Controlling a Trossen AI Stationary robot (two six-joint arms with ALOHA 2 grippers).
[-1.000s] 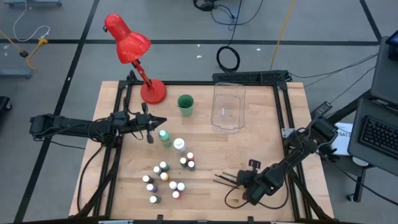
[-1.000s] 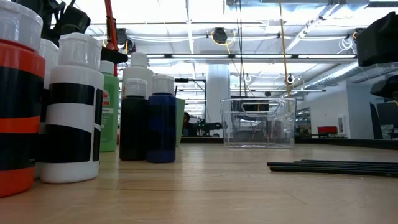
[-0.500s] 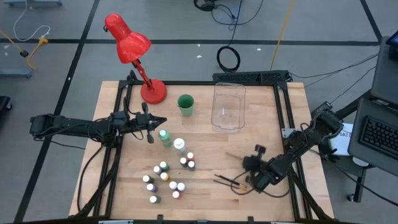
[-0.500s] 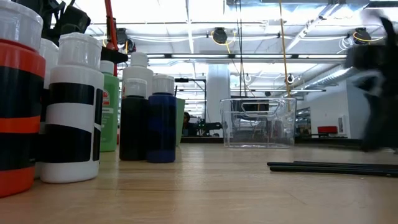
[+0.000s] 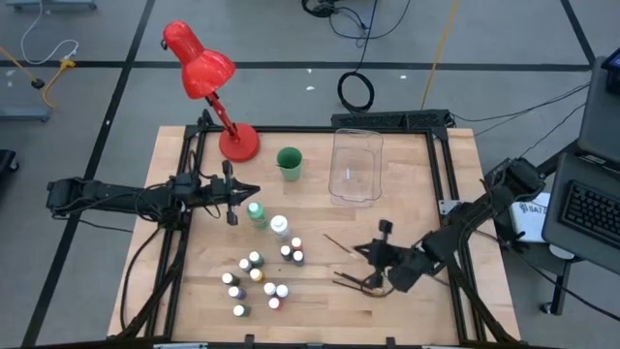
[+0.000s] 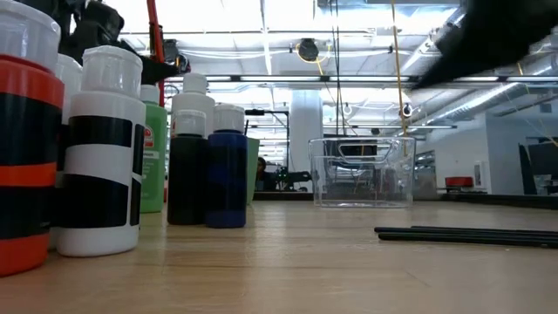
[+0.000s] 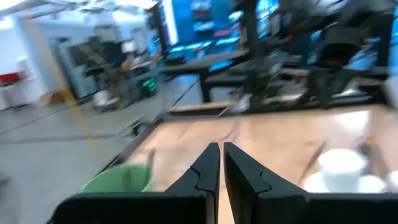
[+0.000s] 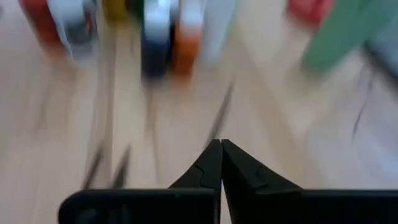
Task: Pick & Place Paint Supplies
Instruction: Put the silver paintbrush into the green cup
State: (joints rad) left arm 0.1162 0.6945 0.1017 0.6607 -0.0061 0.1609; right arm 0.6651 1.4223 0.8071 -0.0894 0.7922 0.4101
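High view first: my right end effector (image 5: 356, 247) sits over the right half of the wooden counter (image 5: 194, 281), fingers pressed together, and it looks like it's pinching one thin dark brush (image 5: 338, 241) that sticks out from the tip toward the bottles. From the right wrist view the fingers (image 8: 211, 163) are clearly together and a thin dark line (image 8: 219, 122) runs out ahead of them, but it's blurry so I can't swear to the contact. The other brushes (image 5: 351, 282) lie on the counter just beside the arm, nearer the front edge.

Left end effector (image 5: 254, 191) hangs over the left side of the counter near the taller green bottle (image 5: 257, 214), fingers (image 7: 208, 163) nearly together with just a slit between them, holding nothing.

The white taller bottle (image 5: 279, 228) stands just beside the green one. The small white-capped paint bottles (image 5: 254, 281) are clustered toward the front, left of the brushes, with a pair (image 5: 293, 251) a bit apart. Low view shows them upright, an orange one (image 6: 28, 148) closest, a dark blue one (image 6: 227, 170) further back.

The clear plastic bin (image 5: 355, 167) and green cup (image 5: 289, 162) sit at the back, well apart from the supplies, with the red desk lamp (image 5: 208, 82) at the back left corner.
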